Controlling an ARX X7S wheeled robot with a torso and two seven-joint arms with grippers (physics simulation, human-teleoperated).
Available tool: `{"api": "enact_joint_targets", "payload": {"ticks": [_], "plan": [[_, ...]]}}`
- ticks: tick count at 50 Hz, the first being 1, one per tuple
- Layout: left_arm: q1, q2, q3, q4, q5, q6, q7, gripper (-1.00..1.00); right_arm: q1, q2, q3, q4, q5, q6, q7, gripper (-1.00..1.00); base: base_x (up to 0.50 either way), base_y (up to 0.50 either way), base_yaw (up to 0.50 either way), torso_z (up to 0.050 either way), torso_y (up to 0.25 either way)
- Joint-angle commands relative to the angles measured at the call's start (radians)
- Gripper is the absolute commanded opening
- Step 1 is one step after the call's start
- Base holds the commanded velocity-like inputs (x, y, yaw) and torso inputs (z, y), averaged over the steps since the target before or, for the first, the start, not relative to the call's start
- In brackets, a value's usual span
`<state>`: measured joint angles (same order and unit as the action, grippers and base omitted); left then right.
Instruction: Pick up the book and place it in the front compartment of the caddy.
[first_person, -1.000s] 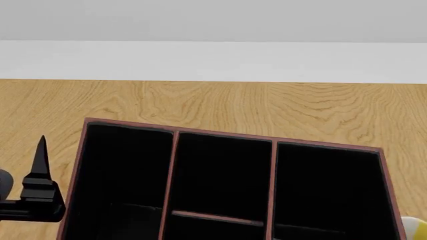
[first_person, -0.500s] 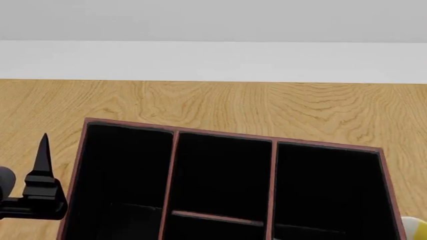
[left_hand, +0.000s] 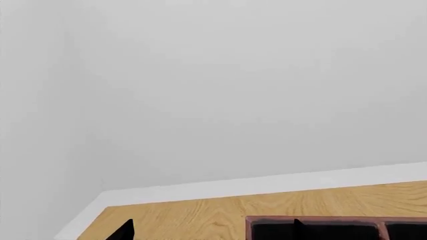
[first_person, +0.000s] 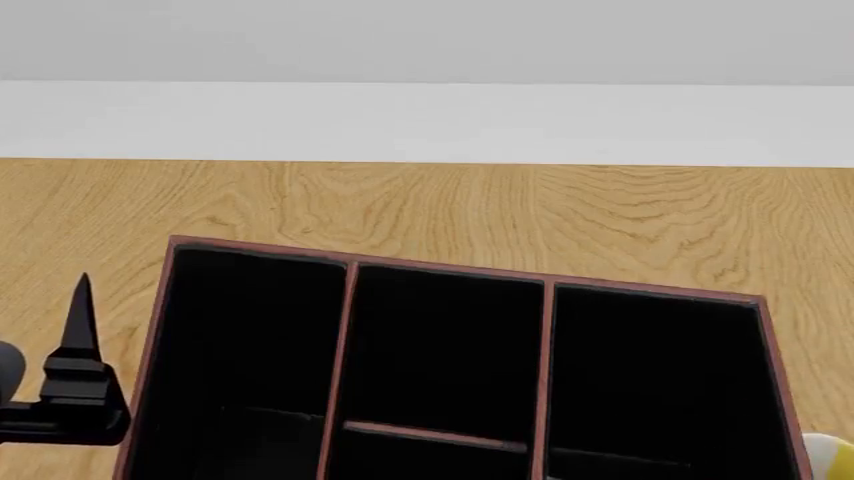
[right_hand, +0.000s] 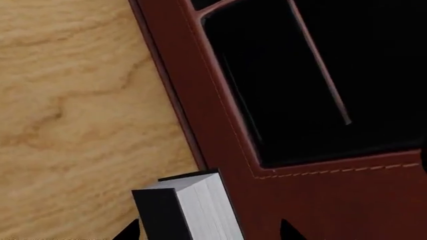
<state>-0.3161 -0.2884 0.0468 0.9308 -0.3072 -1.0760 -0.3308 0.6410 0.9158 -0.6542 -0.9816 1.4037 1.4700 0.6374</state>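
Observation:
The caddy (first_person: 351, 330) is a reddish-brown box with black compartments and fills the lower head view. It also shows in the right wrist view (right_hand: 220, 125) and the left wrist view (left_hand: 267, 222). The book (right_hand: 177, 210), black with a white page edge, stands upright just outside the caddy's corner. My right gripper (right_hand: 208, 234) is open and straddles the book: one fingertip touches its black side, the other stands apart from the page edge. My left gripper (left_hand: 210, 235) is open and empty, beside the caddy's left wall (first_person: 80, 340).
A white-and-yellow mug (first_person: 834, 455) peeks in at the lower right of the head view. The wooden table (first_person: 441, 210) runs on behind the caddy to a white wall. The table's corner (left_hand: 107, 197) shows in the left wrist view.
My left gripper finger rose slightly, then sank back a little beside the caddy. The caddy has not moved.

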Motion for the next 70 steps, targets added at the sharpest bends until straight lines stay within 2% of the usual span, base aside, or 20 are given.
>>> {"api": "enact_joint_targets", "payload": {"ticks": [1,43,44,54,61,70], "plan": [[0.005,-0.004,-0.006,0.002,-0.006,0.003,-0.005,1.00,-0.025,0.024,-0.052,0.017,-0.141,-0.046,-0.097,1.00,0.00,0.00,0.00,0.000,0.000],[-0.017,-0.013,-0.010,0.001,-0.036,-0.006,-0.024,1.00,-0.054,0.034,-0.258,0.146,-0.413,-0.169,-0.251,1.00,0.00,0.00,0.00,0.000,0.000],[-0.017,-0.013,-0.010,0.001,-0.036,-0.005,-0.025,1.00,-0.050,0.032,-0.261,0.137,-0.410,-0.162,-0.250,-1.00,0.00,0.00,0.00,0.000,0.000],[-0.001,-0.017,-0.006,-0.006,-0.035,0.016,-0.029,1.00,-0.037,0.014,-0.234,0.067,-0.314,-0.103,-0.187,-1.00,0.00,0.00,0.00,-0.002,0.000],[0.005,-0.019,-0.004,-0.006,-0.037,0.022,-0.033,1.00,-0.026,-0.008,-0.204,0.019,-0.181,-0.050,-0.087,-1.00,0.00,0.00,0.00,-0.003,0.000],[0.011,-0.022,-0.015,0.005,-0.045,0.019,-0.038,1.00,0.031,-0.025,-0.173,-0.013,0.083,-0.004,0.111,-1.00,0.00,0.00,0.00,-0.002,0.000]]}}
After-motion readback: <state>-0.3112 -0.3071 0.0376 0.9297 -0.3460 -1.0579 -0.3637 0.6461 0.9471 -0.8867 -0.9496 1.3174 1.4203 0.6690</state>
